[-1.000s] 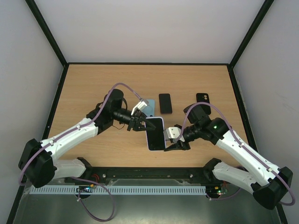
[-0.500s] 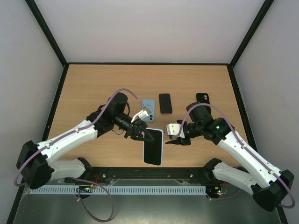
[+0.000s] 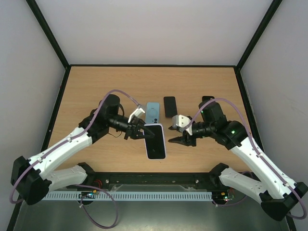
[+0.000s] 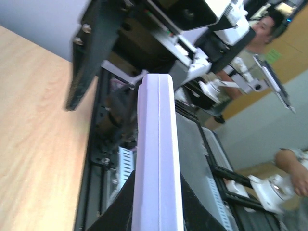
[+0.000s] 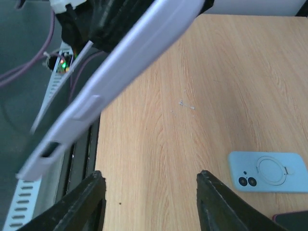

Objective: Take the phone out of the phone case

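A phone in a lilac case [image 3: 156,141] is held above the table, screen up, by my left gripper [image 3: 142,132], which is shut on its far end. In the left wrist view the lilac case edge [image 4: 158,159] runs between the two black fingers [image 4: 118,202]. My right gripper [image 3: 179,136] is open and empty, just right of the phone and apart from it. In the right wrist view the lilac case [image 5: 115,62] crosses the upper left above the open fingers [image 5: 91,197].
A light blue case [image 3: 153,109] lies on the table behind the held phone, also in the right wrist view [image 5: 267,172]. A black phone [image 3: 170,106] lies beside it. A small black case [image 3: 209,101] lies at the right. The black front rail [image 3: 154,180] runs below.
My left gripper has drawn the cased phone back left and up from the front edge. My right gripper let go of the phone, opened and moved up to its right.
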Controlling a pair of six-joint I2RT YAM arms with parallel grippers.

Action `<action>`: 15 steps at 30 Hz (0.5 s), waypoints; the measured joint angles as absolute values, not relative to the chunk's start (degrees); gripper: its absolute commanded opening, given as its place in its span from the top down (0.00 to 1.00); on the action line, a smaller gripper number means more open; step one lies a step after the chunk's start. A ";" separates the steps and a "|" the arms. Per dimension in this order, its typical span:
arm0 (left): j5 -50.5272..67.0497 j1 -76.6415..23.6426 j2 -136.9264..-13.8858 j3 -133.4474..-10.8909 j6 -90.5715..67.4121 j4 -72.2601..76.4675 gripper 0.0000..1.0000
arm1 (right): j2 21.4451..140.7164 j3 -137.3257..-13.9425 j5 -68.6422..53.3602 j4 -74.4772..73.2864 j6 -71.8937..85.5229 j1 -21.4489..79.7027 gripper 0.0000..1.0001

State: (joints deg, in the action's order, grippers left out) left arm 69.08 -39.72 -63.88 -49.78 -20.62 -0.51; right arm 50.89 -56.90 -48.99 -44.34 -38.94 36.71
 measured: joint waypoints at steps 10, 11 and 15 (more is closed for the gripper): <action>56.62 -35.40 -56.36 -45.12 -16.58 -1.87 0.97 | 49.50 -55.42 -48.71 -44.64 -28.69 36.49 0.44; 54.78 -35.31 -56.36 -44.88 -15.31 -2.48 0.98 | 49.52 -54.43 -48.34 -44.49 -28.34 36.49 0.46; 51.88 -34.22 -56.62 -44.16 -12.69 -4.62 0.97 | 51.13 -51.53 -46.02 -44.47 -27.79 36.49 0.49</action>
